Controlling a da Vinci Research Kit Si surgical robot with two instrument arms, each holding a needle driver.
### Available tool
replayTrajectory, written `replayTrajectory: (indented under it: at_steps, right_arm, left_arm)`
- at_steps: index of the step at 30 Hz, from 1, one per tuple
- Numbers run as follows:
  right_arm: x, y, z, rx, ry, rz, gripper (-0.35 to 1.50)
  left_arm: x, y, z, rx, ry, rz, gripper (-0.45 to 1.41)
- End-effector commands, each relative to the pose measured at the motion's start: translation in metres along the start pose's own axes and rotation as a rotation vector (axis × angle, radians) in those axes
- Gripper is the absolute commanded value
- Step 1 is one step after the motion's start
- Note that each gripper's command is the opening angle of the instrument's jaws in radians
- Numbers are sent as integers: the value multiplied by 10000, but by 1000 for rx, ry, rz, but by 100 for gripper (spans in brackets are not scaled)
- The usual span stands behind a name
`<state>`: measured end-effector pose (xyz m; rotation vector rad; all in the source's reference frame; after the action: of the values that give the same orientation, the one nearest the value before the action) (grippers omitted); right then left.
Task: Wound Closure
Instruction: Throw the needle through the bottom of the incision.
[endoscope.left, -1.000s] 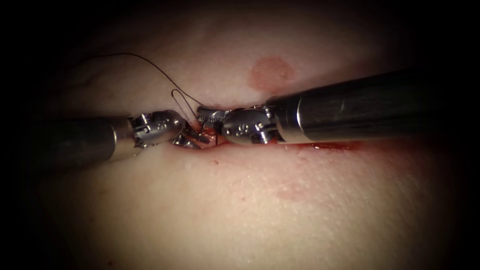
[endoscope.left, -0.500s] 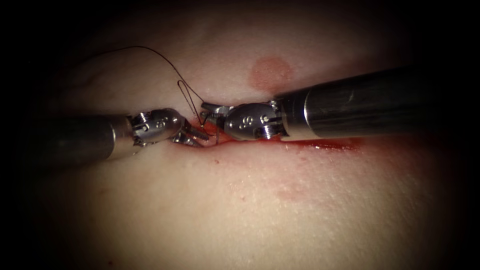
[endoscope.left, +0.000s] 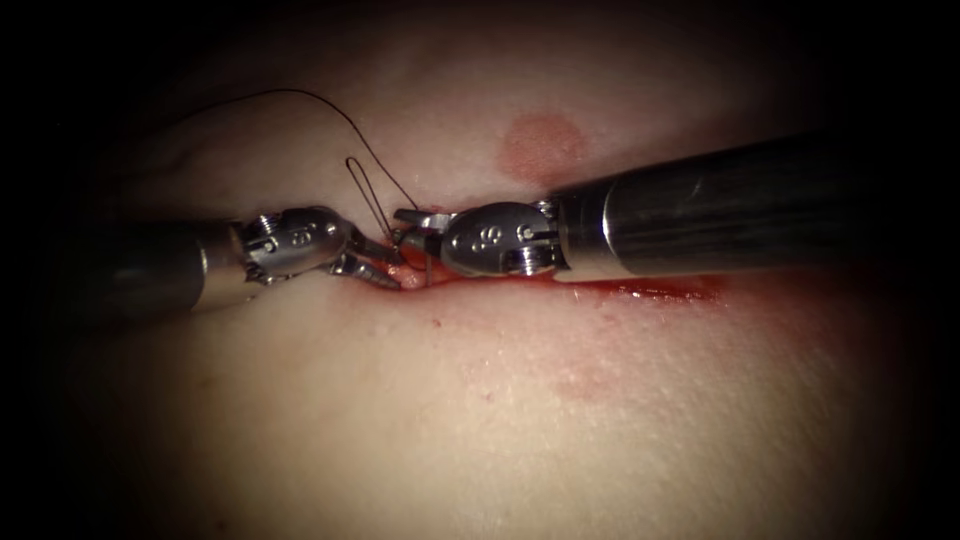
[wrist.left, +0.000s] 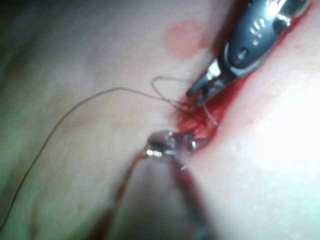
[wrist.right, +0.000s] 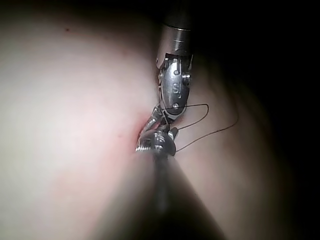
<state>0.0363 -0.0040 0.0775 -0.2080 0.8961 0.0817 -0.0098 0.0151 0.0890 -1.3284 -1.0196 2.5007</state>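
Dark thread (endoscope.left: 300, 97) arcs over the far-left tissue (endoscope.left: 500, 420), runs down to the right and makes a narrow upright loop just far of the cut (endoscope.left: 470, 282), then drops in between the two tool tips. In the left wrist view the same strand sweeps in a long curve and ends at the red opening.

L arm's end effector (endoscope.left: 398, 275) comes in from the left, shaft approx level, wrist angled down to the right. Its jaws are parted a little, tips sitting in the left end of the cut, against the wet red edge. Nothing can be made out between them; no needle or thread in its grip as far as the views show.

Needle (endoscope.left: 429, 265): a thin pale sliver just right of the L tips, standing nearly upright, lower part down in the cut and in the tissue, upper part at the R jaws. How much of its curve is buried, can't tell.

R arm's end effector (endoscope.left: 402, 228) reaches in from the right, jaws pointing left, open beside the needle near its upper end, just far of the L tips and v. close to them.

Red fluid (endoscope.left: 660, 292) lines the cut under the R shaft. Far of that shaft, a round pink mark (endoscope.left: 540, 145) on the tissue.
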Motion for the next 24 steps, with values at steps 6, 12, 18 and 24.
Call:
replayTrajectory:
  at_steps: [6, 12, 18, 24]
  right_arm:
    - [0, 4, 5, 3, -3, 50, -35]
    - [3, 9, 3, 6, -5, 116, -35]
    - [7, 5, 1, 16, -23, 173, -35]
    - [7, 3, -1, -38, -92, 253, -35]
  left_arm:
    - [0, 12, 6, 15, 7, 8, -4]
    - [4, 45, 4, 17, 3, 26, -7]
    - [15, 60, 1, 21, 6, 29, -8]
    - [16, 65, 3, 27, -2, 35, -10]
